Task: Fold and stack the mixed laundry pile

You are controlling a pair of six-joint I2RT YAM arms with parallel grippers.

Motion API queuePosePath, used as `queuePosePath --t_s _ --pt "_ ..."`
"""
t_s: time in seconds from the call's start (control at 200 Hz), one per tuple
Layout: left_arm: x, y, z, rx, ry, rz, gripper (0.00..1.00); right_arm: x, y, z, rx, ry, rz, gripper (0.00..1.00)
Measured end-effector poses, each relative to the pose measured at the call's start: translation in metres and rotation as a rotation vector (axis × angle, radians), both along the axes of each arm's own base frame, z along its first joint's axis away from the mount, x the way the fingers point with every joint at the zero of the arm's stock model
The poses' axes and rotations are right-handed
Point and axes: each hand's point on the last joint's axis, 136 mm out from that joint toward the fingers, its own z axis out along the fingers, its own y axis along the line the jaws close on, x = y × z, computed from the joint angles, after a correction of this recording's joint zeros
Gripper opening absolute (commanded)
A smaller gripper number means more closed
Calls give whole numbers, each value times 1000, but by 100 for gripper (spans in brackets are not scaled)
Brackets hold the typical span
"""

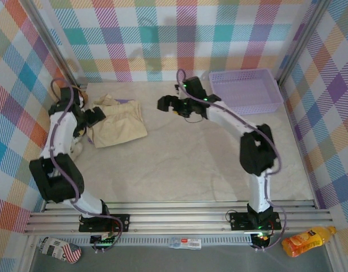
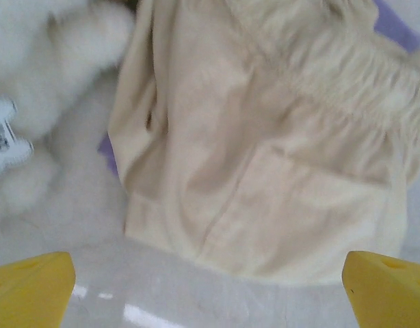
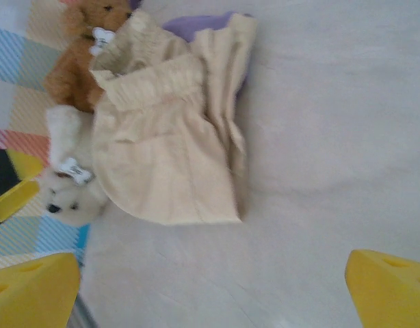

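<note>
Garment [image 1: 118,123] cream-beige, plain; shirt [image 3: 196,26] beneath, lavender. Far-right basket [image 1: 245,90] lavender mesh. Walls [image 1: 162,34] pastel plaid. Surface [image 1: 179,170] pale beige. Brown bear [image 3: 80,68], cream bear [image 3: 70,195]. Fingers [image 2: 29,290] yellow. Near-right bottle [image 1: 307,241] orange. Arms [image 1: 230,119] black and white.

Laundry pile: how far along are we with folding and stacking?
Done, apparently: the cream garment lies folded on the purple shirt, only slivers of purple showing. In hand: nothing; the left gripper and right gripper are open and hold no cloth. Left: perhaps tidying; whether the shirt underneath is folded cannot be told.
</note>
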Motion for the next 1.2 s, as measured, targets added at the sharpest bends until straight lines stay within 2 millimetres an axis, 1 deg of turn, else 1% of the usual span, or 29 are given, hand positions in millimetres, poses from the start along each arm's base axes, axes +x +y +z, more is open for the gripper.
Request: queuePosePath --t_s 0.05,0.065,0.08,0.09,0.12,0.13,0.145,0.17,0.18,0.235,0.245,0.375,0.4,0.415,0.48,0.58,0.655,0.73,0.785,0.865,0.965,1.04,1.12,1.2 --pt "-12 -13 -6 4 -14 -27 100 -8 -29 2 -53 -21 -38 99" --pt "-16 -15 -8 6 -15 -33 100 -12 -36 0 -67 -22 -42 99" --pt "-19 -20 -10 6 -19 -43 100 -14 -48 0 -90 -29 -64 99" --pt "-20 -22 -11 9 -22 -48 100 -15 -52 -1 -96 -30 -67 99" --pt "-25 -29 -16 14 -29 -66 100 -20 -72 -5 -134 -34 -98 99" --pt "-28 -31 -18 17 -31 -72 100 -22 -76 -7 -141 -33 -101 99" --pt "-30 -34 -20 20 -33 -79 100 -24 -90 -10 -164 -36 -123 99" --pt "-33 -38 -25 25 -37 -91 100 -28 -103 -15 -189 -34 -141 99" --pt "-34 -40 -26 29 -40 -95 100 -29 -112 -17 -203 -36 -157 99" --pt "-38 -47 -35 45 -46 -116 100 -39 -151 -34 -270 -24 -218 99" --pt "-38 -48 -38 49 -46 -121 100 -41 -160 -37 -285 -22 -234 99" --pt "-31 -54 -61 135 -87 -176 100 -60 -247 -78 -464 -25 -378 99" --pt "-29 -54 -65 157 -103 -186 100 -63 -257 -84 -493 -36 -396 99" --pt "-28 -56 -68 166 -115 -197 100 -65 -267 -90 -523 -45 -411 99" --pt "-22 -60 -78 216 -166 -232 100 -73 -289 -109 -605 -82 -434 99" --pt "-11 -62 -92 273 -246 -267 100 -76 -311 -132 -677 -143 -461 99" --pt "0 -62 -101 300 -290 -278 100 -72 -321 -141 -690 -205 -482 99" --pt "11 -62 -109 322 -323 -288 100 -63 -326 -144 -686 -264 -497 99" --pt "18 -62 -113 334 -338 -291 100 -52 -327 -144 -679 -304 -500 99" --pt "25 -63 -113 351 -370 -297 100 -38 -327 -141 -658 -355 -507 99" --pt "28 -65 -107 372 -434 -293 100 -30 -327 -135 -615 -401 -510 99" --pt "22 -66 -108 392 -484 -289 100 -27 -327 -127 -573 -459 -518 99" --pt "11 -66 -117 413 -488 -285 100 -31 -328 -127 -537 -509 -523 99" --pt "11 -65 -116 424 -503 -275 100 -39 -326 -134 -526 -507 -509 99"
